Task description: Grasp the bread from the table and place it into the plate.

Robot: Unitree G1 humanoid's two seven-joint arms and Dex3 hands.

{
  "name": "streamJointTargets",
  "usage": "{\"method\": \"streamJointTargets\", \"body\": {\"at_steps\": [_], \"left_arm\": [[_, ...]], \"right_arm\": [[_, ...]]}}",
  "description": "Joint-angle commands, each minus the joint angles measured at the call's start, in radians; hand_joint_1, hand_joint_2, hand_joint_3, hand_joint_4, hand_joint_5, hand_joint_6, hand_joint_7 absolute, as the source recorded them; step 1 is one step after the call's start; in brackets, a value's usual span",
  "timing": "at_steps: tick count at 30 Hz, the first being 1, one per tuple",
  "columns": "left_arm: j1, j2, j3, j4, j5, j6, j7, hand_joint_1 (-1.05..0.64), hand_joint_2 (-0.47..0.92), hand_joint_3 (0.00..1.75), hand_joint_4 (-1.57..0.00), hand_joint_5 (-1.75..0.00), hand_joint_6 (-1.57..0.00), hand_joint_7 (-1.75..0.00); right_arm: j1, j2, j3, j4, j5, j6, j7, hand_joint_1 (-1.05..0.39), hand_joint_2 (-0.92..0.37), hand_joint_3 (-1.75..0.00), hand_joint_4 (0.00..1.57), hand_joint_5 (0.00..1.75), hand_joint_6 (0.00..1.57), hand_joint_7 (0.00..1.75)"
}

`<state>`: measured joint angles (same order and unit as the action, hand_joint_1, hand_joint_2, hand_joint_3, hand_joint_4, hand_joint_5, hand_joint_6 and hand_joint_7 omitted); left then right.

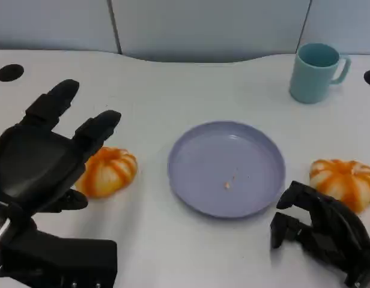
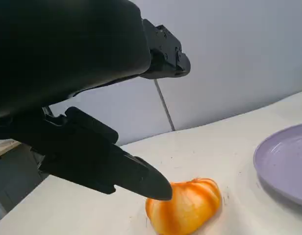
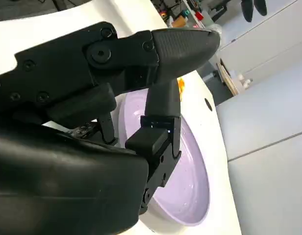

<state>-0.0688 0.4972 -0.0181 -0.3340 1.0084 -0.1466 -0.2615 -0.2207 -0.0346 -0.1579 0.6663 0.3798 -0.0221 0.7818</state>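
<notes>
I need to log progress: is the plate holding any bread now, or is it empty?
Empty of bread: the plate holds only small crumbs, and both breads lie on the table.

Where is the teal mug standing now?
In the head view, the teal mug stands upright at the far right of the table, beyond the purple plate and apart from it.

A plate lies between two breads, with a mug behind to the right.
</notes>
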Motion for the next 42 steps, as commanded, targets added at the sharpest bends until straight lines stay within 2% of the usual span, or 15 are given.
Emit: {"method": "streamJointTargets", "body": {"at_steps": [1,3,11,16,20,23,26,30,39,42], "left_arm": [[-0.026,0.022,-0.030,0.027,-0.009,0.036,-0.040,-0.51,0.71,0.01,-0.07,0.00,-0.13,0.00],[-0.037,0.023,-0.045,0.039,-0.012,0.049,-0.054,-0.45,0.69,0.01,-0.07,0.00,-0.12,0.00],[-0.065,0.023,-0.085,0.080,-0.015,0.077,-0.063,-0.39,0.68,0.00,-0.07,-0.01,-0.14,-0.01],[-0.224,-0.003,-0.186,0.330,-0.032,0.117,-0.127,-0.43,0.72,0.01,-0.03,0.00,-0.10,0.00],[-0.258,0.002,-0.218,0.379,-0.052,0.133,-0.118,-0.41,0.73,0.01,-0.02,0.00,-0.10,0.00],[-0.375,-0.044,-0.266,0.543,-0.064,0.179,-0.150,-0.42,0.71,0.00,-0.01,0.00,-0.09,0.00],[-0.401,-0.043,-0.288,0.578,-0.079,0.192,-0.144,-0.42,0.71,0.00,0.00,0.00,-0.09,0.00],[-0.514,-0.093,-0.353,0.798,-0.099,0.202,-0.130,-0.46,0.71,0.00,0.00,0.00,-0.07,0.00],[-0.540,-0.081,-0.390,0.836,-0.135,0.204,-0.104,-0.46,0.71,0.00,0.00,0.00,-0.07,0.00],[-0.575,-0.116,-0.423,0.947,-0.135,0.204,-0.075,-0.41,0.68,0.00,-0.01,0.00,-0.09,-0.01]], "right_arm": [[0.027,-0.011,-0.005,0.004,0.004,0.025,-0.006,-0.55,-0.92,-0.27,0.74,1.63,0.65,1.28],[0.028,-0.011,-0.006,0.003,0.010,0.032,-0.004,-0.54,-0.92,-0.27,0.74,1.63,0.65,1.28],[0.033,-0.012,-0.003,-0.003,0.006,0.028,-0.011,-0.56,-0.92,-0.26,0.74,1.64,0.66,1.28],[0.040,-0.016,0.001,-0.012,0.005,0.038,-0.013,-0.55,-0.92,-0.25,0.72,1.64,0.65,1.27],[0.042,-0.019,0.004,-0.018,0.004,0.042,-0.017,-0.55,-0.92,-0.26,0.72,1.63,0.65,1.27],[0.039,-0.020,-0.004,-0.011,0.017,0.050,-0.009,-0.56,-0.92,-0.25,0.74,1.63,0.66,1.28],[0.039,-0.021,-0.004,-0.011,0.019,0.052,-0.009,-0.56,-0.92,-0.24,0.75,1.62,0.66,1.28],[0.046,-0.020,-0.003,-0.015,0.016,0.035,-0.005,-0.56,-0.92,-0.26,0.74,1.62,0.65,1.27],[0.046,-0.020,-0.002,-0.014,0.016,0.033,-0.004,-0.56,-0.92,-0.26,0.73,1.62,0.64,1.28],[0.057,-0.020,0.002,-0.041,0.014,0.055,-0.023,-0.55,-0.92,-0.25,0.74,1.61,0.65,1.27]]}}
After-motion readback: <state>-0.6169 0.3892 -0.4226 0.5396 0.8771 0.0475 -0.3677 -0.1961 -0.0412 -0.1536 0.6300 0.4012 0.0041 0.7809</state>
